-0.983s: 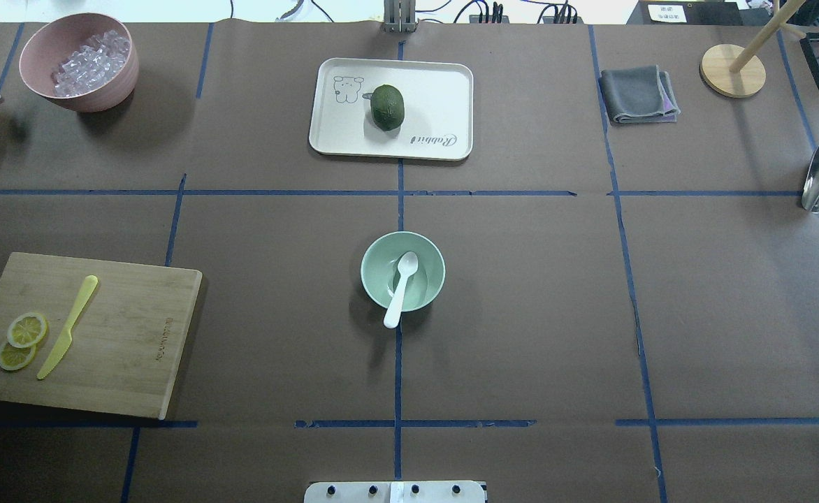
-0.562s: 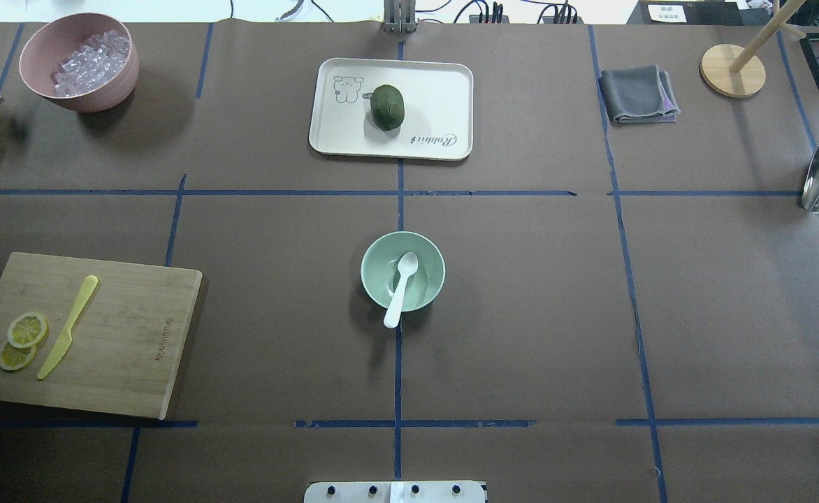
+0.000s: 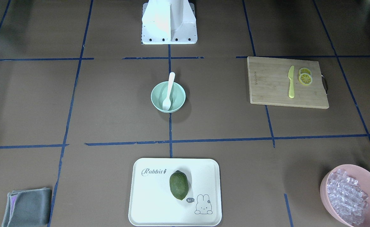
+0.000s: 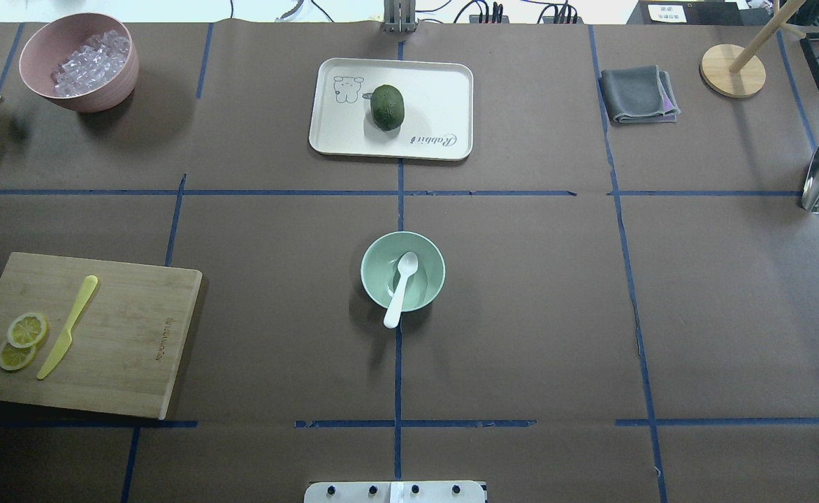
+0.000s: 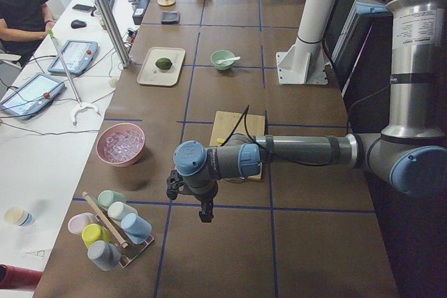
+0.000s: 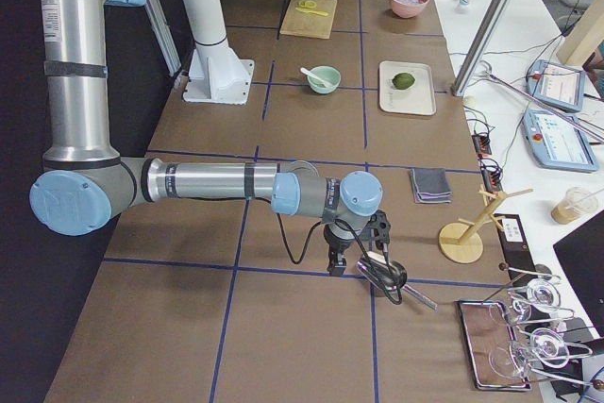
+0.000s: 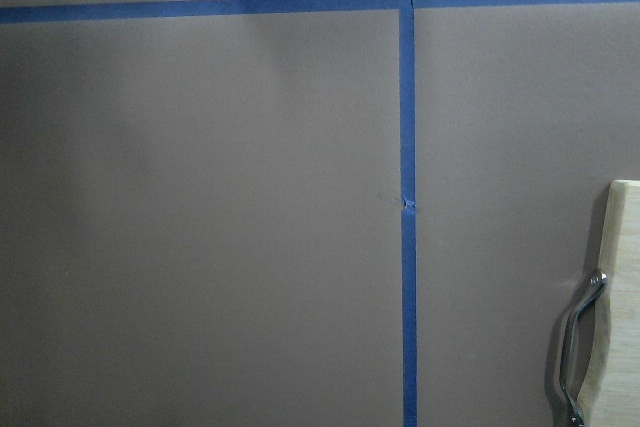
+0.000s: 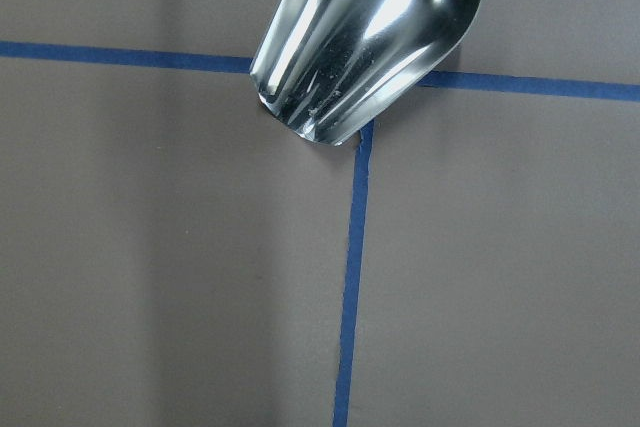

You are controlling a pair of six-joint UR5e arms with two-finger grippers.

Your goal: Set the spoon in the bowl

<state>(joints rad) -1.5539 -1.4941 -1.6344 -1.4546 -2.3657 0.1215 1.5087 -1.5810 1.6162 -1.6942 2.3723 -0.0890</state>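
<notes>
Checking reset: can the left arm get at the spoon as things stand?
Probably yes: the spoon handle sticks out over the bowl rim on the robot's side, and only the low cutting board lies toward the left arm.

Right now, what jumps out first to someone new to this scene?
The spoon lying in the mint-green bowl at the centre of the table, scoop inside, handle over the rim toward the robot. Then the pink bowl of clear cubes at the far left corner, and the dark green fruit on the white tray straight beyond.
</notes>
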